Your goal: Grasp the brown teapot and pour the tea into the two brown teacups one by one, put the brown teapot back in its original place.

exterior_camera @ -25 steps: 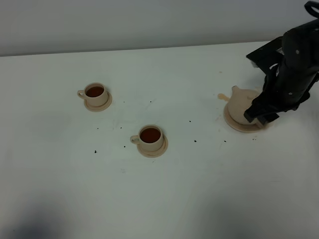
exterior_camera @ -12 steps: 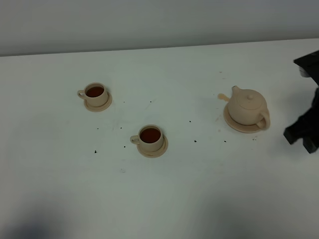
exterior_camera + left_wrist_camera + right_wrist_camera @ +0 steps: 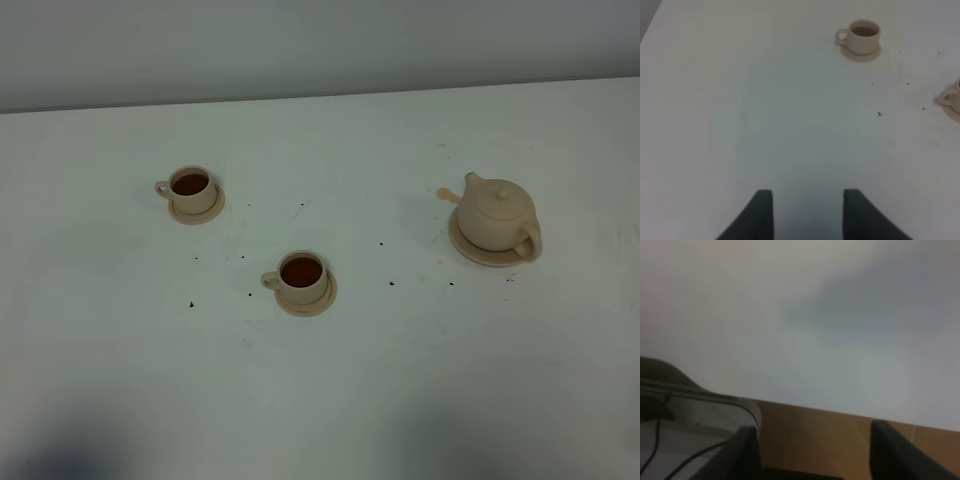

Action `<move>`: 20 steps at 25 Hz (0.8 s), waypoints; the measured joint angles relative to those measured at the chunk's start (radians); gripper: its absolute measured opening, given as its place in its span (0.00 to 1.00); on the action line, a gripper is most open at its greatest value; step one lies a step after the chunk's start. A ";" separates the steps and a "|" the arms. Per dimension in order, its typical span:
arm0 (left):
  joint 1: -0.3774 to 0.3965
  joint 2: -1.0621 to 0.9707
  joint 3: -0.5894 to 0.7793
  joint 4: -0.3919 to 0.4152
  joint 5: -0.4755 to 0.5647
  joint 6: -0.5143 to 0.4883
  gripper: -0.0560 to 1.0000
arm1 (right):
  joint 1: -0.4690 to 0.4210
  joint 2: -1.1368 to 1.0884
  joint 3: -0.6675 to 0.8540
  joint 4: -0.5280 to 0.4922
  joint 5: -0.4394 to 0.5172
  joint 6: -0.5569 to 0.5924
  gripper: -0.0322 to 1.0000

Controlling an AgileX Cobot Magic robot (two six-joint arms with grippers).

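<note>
Right gripper (image 3: 810,450) gone; dark specks (image 3: 191,304) dot table (image 3: 330,400).

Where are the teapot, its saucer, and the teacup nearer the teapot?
brown teapot (image 3: 497,214), exterior high view, on its round body below the lid.
teapot saucer (image 3: 466,246), exterior high view, on the bare rim left of the pot.
nearer teacup (image 3: 302,272), exterior high view, on the tea surface inside it.

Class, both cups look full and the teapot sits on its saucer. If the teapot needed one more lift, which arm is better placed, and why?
Probably the right: the teapot stands on the table's right side, its handle turned right. The left tool, open, faces a cup on the left.
</note>
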 joint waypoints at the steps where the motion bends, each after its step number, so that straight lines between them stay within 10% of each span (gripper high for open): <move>1: 0.000 0.000 0.000 0.000 0.000 0.000 0.41 | 0.000 -0.051 0.029 0.002 0.001 -0.005 0.52; 20: 0.000 0.000 0.000 0.000 0.000 0.000 0.41 | 0.001 -0.278 0.172 0.066 -0.146 -0.093 0.52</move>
